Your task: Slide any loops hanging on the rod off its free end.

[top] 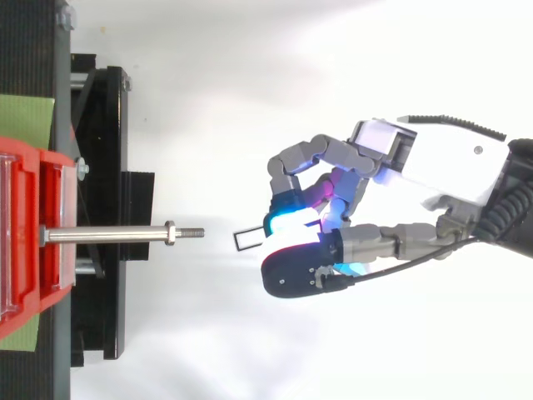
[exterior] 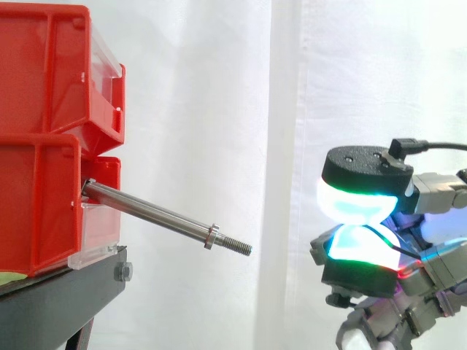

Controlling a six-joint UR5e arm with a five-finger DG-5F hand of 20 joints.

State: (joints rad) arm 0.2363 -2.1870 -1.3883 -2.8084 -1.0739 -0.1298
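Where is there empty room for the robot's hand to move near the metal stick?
Bare: the gap between the threaded tip of the shiny steel rod and the hand pinching a small thin wire loop, and the air above and below the rod. Crowded: the rod's root, among stacked red plastic bins on the black stand.

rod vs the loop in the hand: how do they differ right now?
The rod is a long bar with a collar and threaded tip; the loop is a small thin rectangular frame. The rod is fixed at the lower red bin and slopes down to its free end; the loop is pinched in the hand's fingertips, apart from the rod, beyond that end. Shared: in the top view both lie roughly on one line.
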